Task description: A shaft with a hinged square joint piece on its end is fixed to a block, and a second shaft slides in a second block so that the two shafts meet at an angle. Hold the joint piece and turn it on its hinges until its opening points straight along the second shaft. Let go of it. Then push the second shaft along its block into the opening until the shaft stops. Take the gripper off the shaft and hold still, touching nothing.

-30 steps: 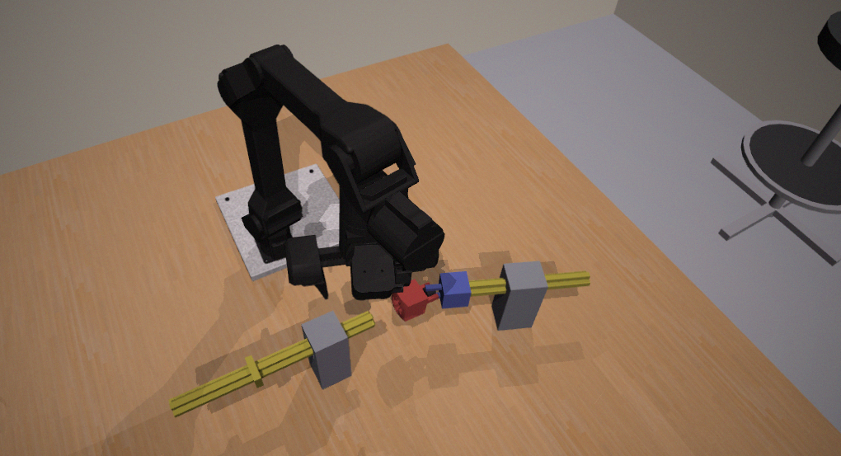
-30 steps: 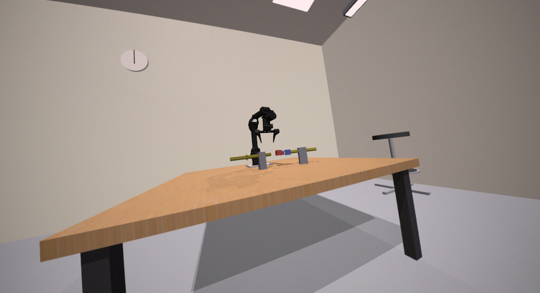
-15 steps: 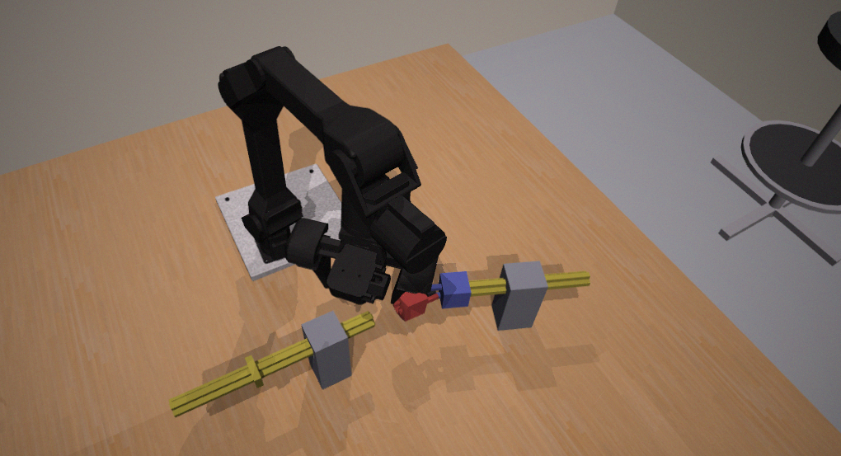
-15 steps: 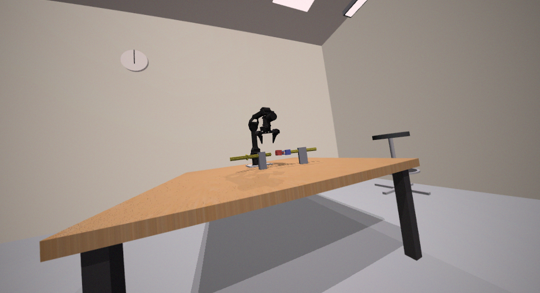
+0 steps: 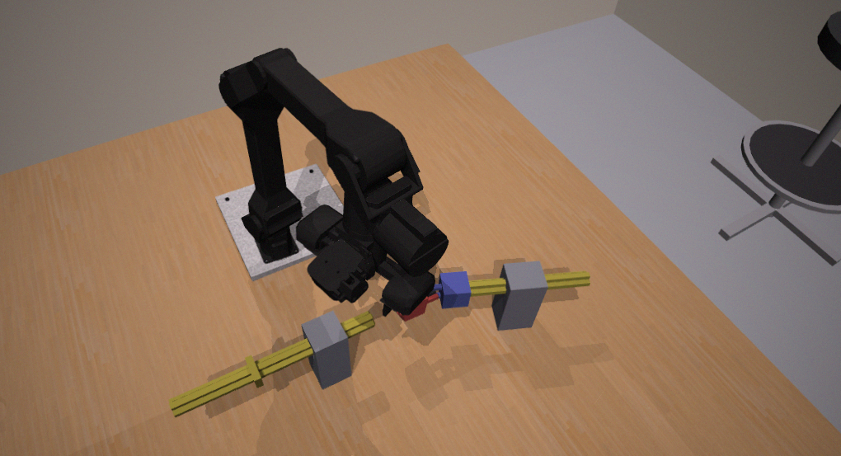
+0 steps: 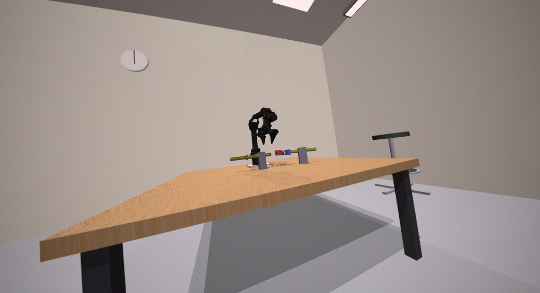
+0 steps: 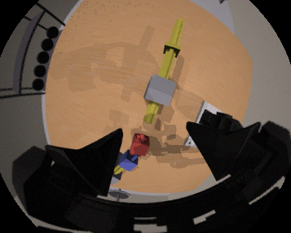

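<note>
Right now my gripper point(image 5: 351, 279) point(image 6: 268, 143) point(image 7: 155, 129) stands spread about as wide as it goes, fingers pointing down, with nothing between them. From the exterior side I can see it above the parts and apart from them.

The red joint piece point(image 5: 415, 311) point(image 6: 278, 152) point(image 7: 140, 145) sits partly under one finger in my top view. Its blue mate point(image 5: 455, 289) point(image 6: 287, 151) point(image 7: 129, 161) is at its two o'clock, on the end of the fixed yellow shaft point(image 5: 567, 279) point(image 6: 311, 149) point(image 7: 118, 169), which runs on toward three o'clock through its grey block point(image 5: 520, 297) point(image 6: 303, 155) point(image 7: 116, 178).

At the joint piece's nine o'clock, across a gap, is the near end of the second shaft point(image 5: 282, 357) point(image 6: 237, 158) point(image 7: 165, 69), so it isn't inserted. That shaft passes through the other grey block point(image 5: 329, 350) point(image 6: 262, 160) point(image 7: 159, 90) and slants off to eight o'clock, with a collar point(image 5: 254, 371) point(image 6: 246, 157) point(image 7: 171, 50) beyond the block. I can't tell from here whether the opening lines up exactly. My arm's base plate point(image 5: 232, 218) point(image 6: 249, 165) point(image 7: 192, 140) lies at the joint piece's ten o'clock.
</note>
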You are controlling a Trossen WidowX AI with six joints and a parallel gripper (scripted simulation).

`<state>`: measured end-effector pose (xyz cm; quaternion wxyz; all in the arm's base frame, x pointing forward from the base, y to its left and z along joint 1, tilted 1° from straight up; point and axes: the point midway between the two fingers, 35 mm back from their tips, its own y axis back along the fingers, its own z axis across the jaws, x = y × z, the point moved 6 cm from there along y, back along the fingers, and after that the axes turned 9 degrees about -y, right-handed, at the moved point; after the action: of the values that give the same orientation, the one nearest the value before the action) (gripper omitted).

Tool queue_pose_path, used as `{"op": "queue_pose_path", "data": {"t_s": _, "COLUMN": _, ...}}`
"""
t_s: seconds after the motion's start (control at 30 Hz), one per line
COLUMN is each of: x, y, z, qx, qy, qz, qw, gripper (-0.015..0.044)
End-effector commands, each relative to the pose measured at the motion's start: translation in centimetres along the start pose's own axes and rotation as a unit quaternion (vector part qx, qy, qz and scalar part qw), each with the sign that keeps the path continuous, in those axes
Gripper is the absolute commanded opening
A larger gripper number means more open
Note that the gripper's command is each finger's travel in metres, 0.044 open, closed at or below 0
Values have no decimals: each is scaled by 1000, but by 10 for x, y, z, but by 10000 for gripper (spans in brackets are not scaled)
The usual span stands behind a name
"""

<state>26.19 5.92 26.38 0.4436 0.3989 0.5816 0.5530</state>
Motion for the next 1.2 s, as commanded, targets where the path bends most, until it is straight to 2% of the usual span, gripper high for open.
{"op": "queue_pose_path", "data": {"t_s": 0.0, "x": 0, "y": -1, "z": 1, "qx": 1, "qy": -55, "qz": -3, "qw": 998, "gripper": 440}}
{"op": "queue_pose_path", "data": {"t_s": 0.33, "x": 1, "y": -4, "z": 1, "qx": 3, "qy": -191, "qz": -6, "qw": 982, "gripper": 440}}
{"op": "queue_pose_path", "data": {"t_s": 0.53, "x": 1, "y": -6, "z": 2, "qx": 3, "qy": -194, "qz": -6, "qw": 981, "gripper": 440}}
{"op": "queue_pose_path", "data": {"t_s": 1.17, "x": 7, "y": -74, "z": 4, "qx": 3, "qy": -193, "qz": -6, "qw": 981, "gripper": 440}}
